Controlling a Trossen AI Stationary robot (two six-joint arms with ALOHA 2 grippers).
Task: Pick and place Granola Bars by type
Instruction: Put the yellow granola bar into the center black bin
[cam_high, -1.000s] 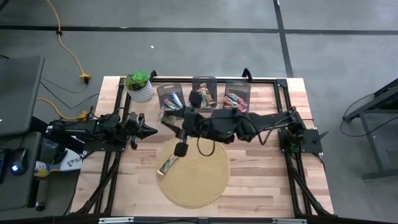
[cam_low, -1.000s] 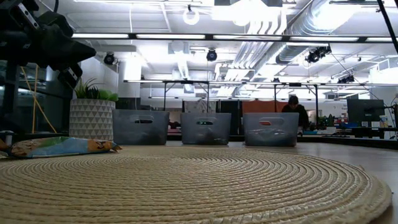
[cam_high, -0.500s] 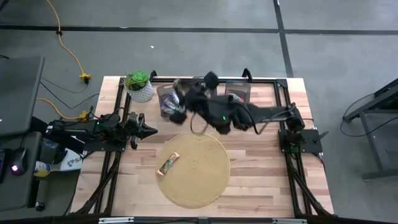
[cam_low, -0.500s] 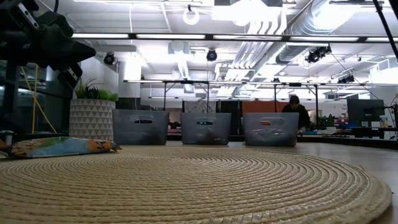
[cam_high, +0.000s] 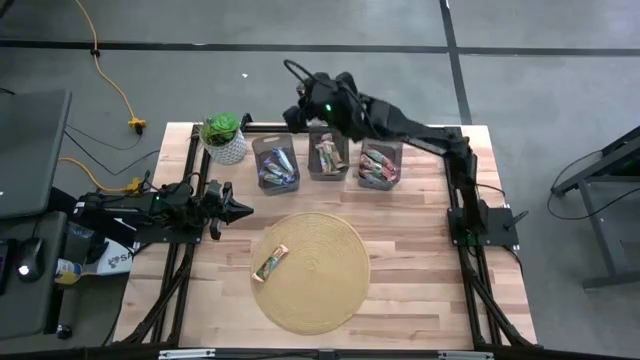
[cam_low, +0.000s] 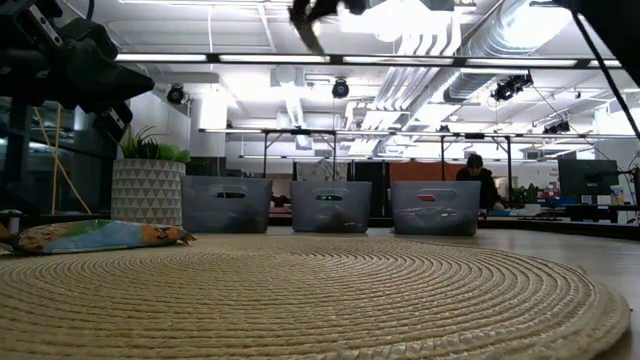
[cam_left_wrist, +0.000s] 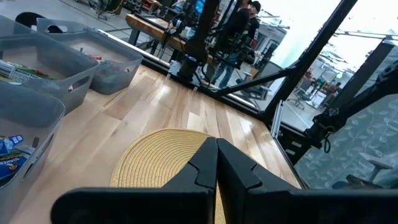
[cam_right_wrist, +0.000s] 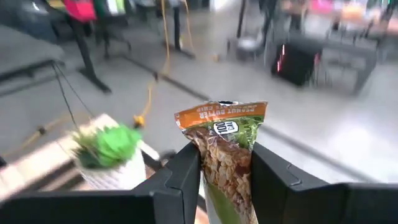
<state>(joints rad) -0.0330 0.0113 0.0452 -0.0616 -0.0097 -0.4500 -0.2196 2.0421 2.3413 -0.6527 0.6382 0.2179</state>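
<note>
A pale wooden worktop carries a round straw mat. At its left edge the left gripper waits, pinched closed and empty. One granola bar lies on the mat's left rim. Beyond the three bins, the right gripper clamps a green-and-orange bar by its lower half. The wrapper looks light, crinkly and slippery, best pinched across the flat middle.

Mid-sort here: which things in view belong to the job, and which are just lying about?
Job:
- granola bar held in right gripper
- granola bar on mat
- three bins with sorted bars
- straw mat

Lying about:
- potted plant
- yellow cable
- left gripper, shut, waiting
</note>
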